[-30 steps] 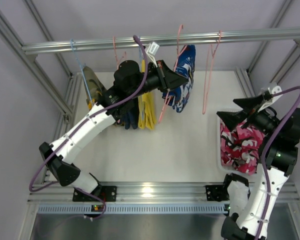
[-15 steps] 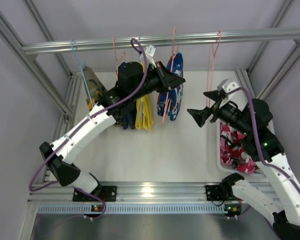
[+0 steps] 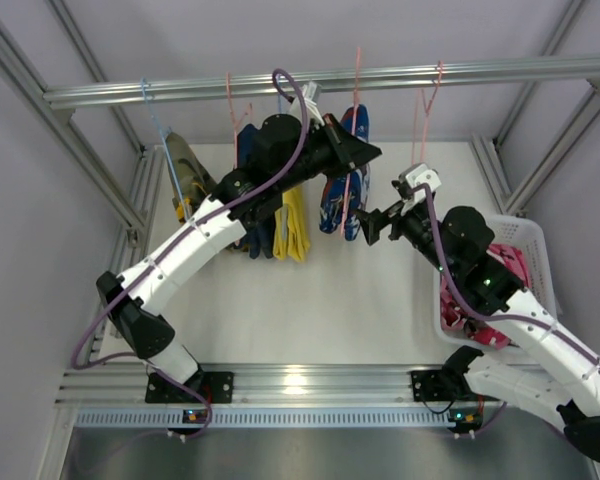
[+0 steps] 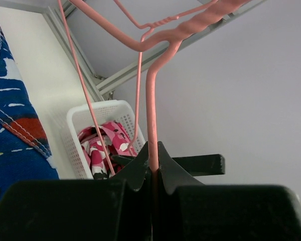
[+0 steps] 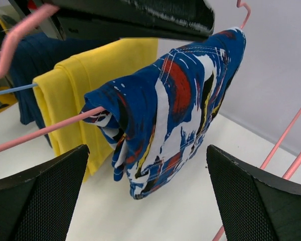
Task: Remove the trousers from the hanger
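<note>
While left claw [image 4: 152, 168] clamps the hanger [image 4: 149, 115], right claw [image 5: 148, 188] gapes at blue trousers [image 5: 170, 105].
Next, likely: grip them, pull free.

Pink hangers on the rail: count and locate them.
3 pink hangers: left, by the dark blue cloth; middle, carrying the blue trousers; right, bare. The left arm may hide others.

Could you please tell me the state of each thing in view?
blue trousers: draped over pink hanger
pink hanger: clamped by left end effector
red-pink trousers: lying in white basket
left end effector: shut on pink hanger
right end effector: open, facing blue trousers
</note>
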`<state>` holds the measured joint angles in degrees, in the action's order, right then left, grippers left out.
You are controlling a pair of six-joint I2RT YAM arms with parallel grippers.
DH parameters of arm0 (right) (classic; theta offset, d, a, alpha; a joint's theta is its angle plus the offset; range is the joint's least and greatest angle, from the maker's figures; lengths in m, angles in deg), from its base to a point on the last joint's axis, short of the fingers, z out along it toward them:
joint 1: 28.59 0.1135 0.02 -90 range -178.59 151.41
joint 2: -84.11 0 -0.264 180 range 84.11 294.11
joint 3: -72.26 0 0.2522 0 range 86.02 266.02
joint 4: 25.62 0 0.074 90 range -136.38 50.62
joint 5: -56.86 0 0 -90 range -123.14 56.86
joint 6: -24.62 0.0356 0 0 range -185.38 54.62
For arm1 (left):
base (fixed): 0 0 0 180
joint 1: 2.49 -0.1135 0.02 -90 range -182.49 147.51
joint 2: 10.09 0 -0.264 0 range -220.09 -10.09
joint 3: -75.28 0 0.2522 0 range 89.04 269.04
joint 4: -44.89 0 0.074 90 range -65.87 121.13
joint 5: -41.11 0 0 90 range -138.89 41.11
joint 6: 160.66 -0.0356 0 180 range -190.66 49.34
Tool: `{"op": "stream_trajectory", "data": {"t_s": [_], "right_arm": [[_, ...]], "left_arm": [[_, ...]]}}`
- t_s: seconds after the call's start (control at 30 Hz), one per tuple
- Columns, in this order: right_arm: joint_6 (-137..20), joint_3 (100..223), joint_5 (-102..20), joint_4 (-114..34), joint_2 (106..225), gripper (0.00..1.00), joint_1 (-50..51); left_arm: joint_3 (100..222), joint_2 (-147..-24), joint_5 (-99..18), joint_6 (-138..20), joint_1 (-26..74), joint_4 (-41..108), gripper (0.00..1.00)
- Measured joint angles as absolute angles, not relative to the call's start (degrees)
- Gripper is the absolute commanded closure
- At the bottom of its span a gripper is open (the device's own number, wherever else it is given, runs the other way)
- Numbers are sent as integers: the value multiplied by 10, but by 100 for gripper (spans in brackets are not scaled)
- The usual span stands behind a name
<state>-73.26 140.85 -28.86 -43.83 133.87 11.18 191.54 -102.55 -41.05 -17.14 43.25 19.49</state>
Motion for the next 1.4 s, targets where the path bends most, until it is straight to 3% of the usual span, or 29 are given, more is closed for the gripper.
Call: {"op": "stream_trajectory", "data": {"t_s": [0.3,0.67,1.33,1.4], "right_arm": [[-736,1335,-224,-327,1344,3,118],[-744,1333,-173,-247,1366,3,117],[-698,1342,-265,-240,1394,1,95],[-701,1346,-246,-238,1401,9,94]], "left_arm": [[1969,-1043,-408,-152,450,193,100],[2017,-1044,-393,-130,463,163,100],[2017,-1044,-386,-117,464,163,100],[2017,-1044,-386,-117,464,163,100]]}}
